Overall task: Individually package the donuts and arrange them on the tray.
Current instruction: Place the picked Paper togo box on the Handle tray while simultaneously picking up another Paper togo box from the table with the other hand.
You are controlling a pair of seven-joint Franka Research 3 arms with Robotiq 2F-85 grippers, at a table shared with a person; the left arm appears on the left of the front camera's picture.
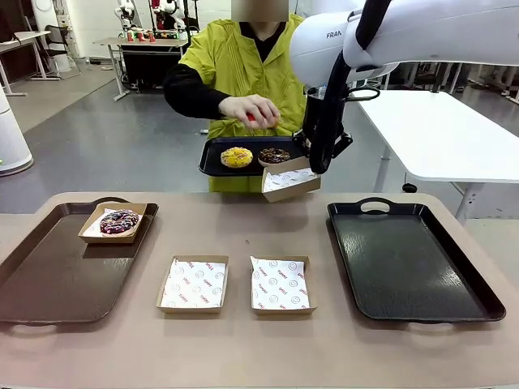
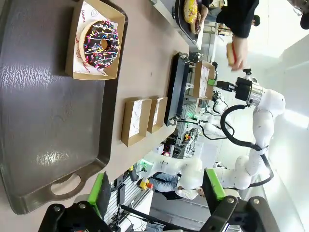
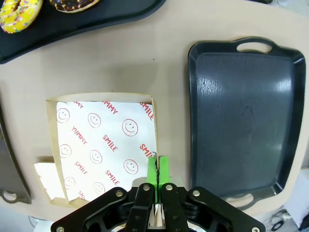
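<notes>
My right gripper is shut on the rim of a paper-lined cardboard box and holds it in the air beside the person's small black tray. On that tray lie a yellow-iced donut and a chocolate donut. The person's hand holds a red donut above it. In the right wrist view the green pads pinch the box at its edge. A dark sprinkled donut sits boxed on the brown tray, clear of my open left gripper.
Two empty lined boxes lie side by side at the table's front middle. A large black tray lies bare at the right. The brown tray at the left has free room in front of its box.
</notes>
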